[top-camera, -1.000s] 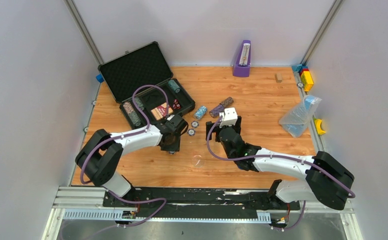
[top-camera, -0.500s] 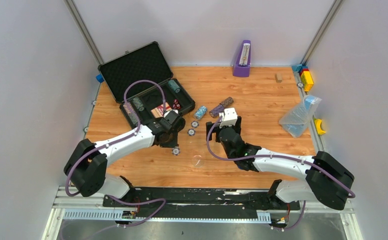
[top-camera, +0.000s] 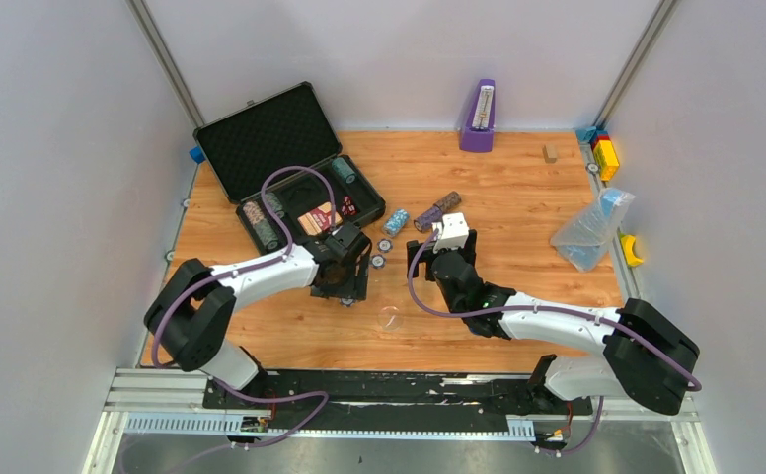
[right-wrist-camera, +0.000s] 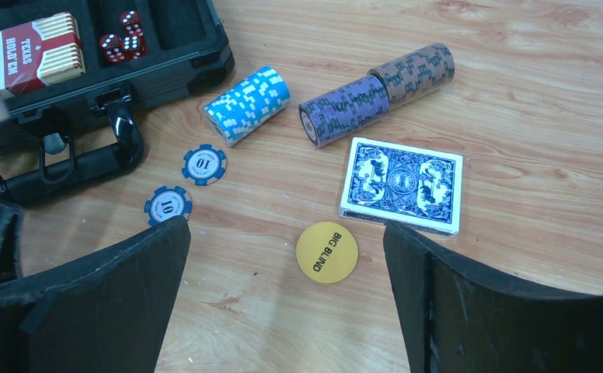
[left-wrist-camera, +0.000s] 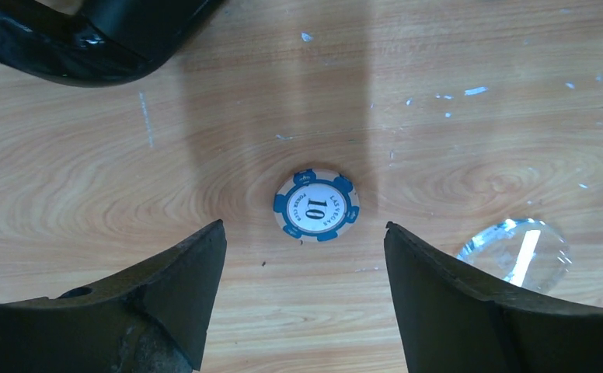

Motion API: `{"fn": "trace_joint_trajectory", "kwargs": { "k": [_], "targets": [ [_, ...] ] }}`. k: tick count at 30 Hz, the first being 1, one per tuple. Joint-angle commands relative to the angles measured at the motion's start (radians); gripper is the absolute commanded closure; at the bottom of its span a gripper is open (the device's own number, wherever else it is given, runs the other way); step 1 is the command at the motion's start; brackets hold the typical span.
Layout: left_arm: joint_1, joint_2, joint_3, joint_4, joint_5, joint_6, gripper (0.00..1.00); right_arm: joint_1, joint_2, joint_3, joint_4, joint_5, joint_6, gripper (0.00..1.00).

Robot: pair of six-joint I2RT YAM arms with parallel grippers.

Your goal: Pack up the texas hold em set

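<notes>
Left wrist: my left gripper (left-wrist-camera: 304, 229) gapes over a blue chip (left-wrist-camera: 316, 205), untouched. My right gripper (right-wrist-camera: 285, 225) hangs open, empty.

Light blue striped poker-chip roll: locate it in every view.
Top external: light blue striped poker-chip roll lies just right of the dark grey briefcase.
Left wrist: not in it.
Right wrist: upper middle, left of the purple striped chip roll.
Shared landmark: that purple roll.
</notes>
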Motion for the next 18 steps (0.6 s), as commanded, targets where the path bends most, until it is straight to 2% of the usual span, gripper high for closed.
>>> {"fn": "trace_joint_trajectory", "kwargs": {
  "k": [1, 7, 9, 18],
  "targets": [
    [-0.005, 0.064, -0.007, 0.049, 0.025, 0.009, 0.19, 0.004, -0.020, 0.016, 0.013, 0.015, -0.002, 0.03],
    [-0.014, 0.104, 0.003, 0.006, -0.033, -0.007, 0.40, 0.004, -0.020, 0.016, 0.013, 0.016, -0.003, 0.03],
    [-0.015, 0.103, -0.002, -0.007, -0.046, -0.012, 0.44, 0.004, -0.018, 0.017, 0.013, 0.014, -0.002, 0.03],
    [-0.015, 0.146, -0.020, 0.050, -0.010, 0.002, 0.48, 0.004, -0.021, 0.017, 0.013, 0.015, -0.003, 0.03]
  ]
}}
